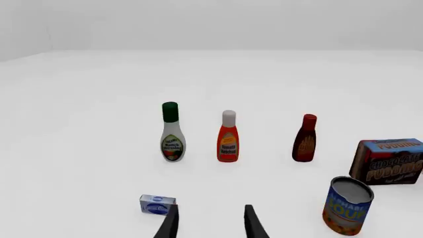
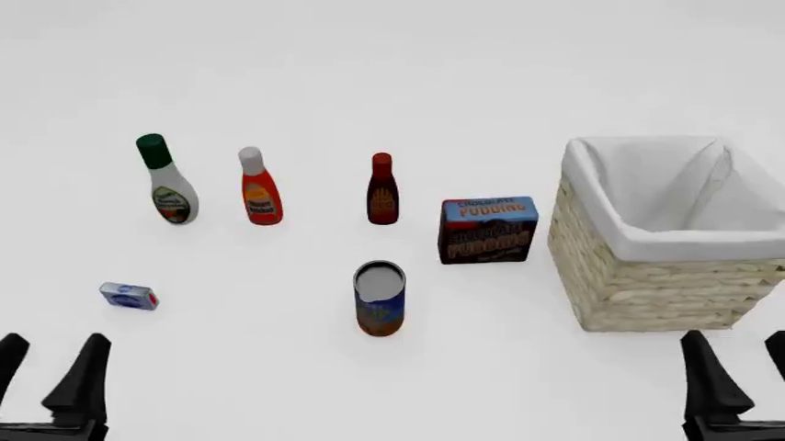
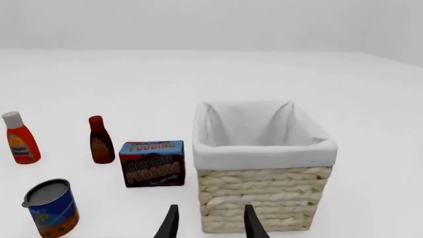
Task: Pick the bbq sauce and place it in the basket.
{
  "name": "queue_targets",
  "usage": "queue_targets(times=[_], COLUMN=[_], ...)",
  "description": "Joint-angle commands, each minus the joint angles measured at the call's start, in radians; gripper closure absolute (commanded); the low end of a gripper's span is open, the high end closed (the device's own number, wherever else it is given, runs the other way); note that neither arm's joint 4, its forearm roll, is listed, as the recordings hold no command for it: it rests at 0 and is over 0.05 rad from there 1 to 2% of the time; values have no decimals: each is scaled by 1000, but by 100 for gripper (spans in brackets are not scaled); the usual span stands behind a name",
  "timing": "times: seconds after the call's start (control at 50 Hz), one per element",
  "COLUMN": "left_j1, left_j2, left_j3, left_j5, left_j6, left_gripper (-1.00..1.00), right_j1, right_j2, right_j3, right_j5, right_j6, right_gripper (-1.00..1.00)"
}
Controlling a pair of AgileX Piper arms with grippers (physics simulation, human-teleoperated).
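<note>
While both arms hang back at the near edge of the table, the bbq sauce [image 2: 382,189] stands upright toward the middle of the white surface, untouched by either gripper. It is the rightmost of a row of three bottles: just to its left stands the orange-red ketchup bottle [image 2: 259,187] with a pale cap, and further left the white ranch bottle [image 2: 164,180] with a green cap. The three are spaced apart, none touching.

To the right of the sauce and a little nearer stands a dark pudding box [image 2: 488,230], close to it but clear of it. In front of the sauce stands a soup can [image 2: 379,299], upright with its grey lid up. A small blue and white packet [image 2: 129,296] lies flat well off to the left, nearer than the ranch bottle.

The basket [image 2: 638,280] sits at the right, just beside the pudding box, its white cloth lining folded over the rim.

The left gripper [image 2: 47,372] rests low at the near left with its fingers spread apart, holding nothing. The right gripper [image 2: 742,367] sits at the near right, just in front of the basket, likewise spread and empty.
</note>
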Motion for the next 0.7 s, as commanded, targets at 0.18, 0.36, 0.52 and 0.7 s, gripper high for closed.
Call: queue_targets(times=[0.18,0.36,0.52,0.7], left_j1=[0,0,0,0], left_j2=[5,5,5,5], left_j3=[-3,-3,-3,-3], left_j5=[-1,-1,-1,-1], left_j6=[0,0,0,0], left_gripper=[-100,-100,-100,-100], right_j1=[22,39,62,100], right_j2=[50,182,305,379], right_j3=[6,-86,-181,-296], right_j5=[-60,-125,-150,-112], right_j6=[2,-31,-36,-38], right_gripper=[-100,-100,-100,-100])
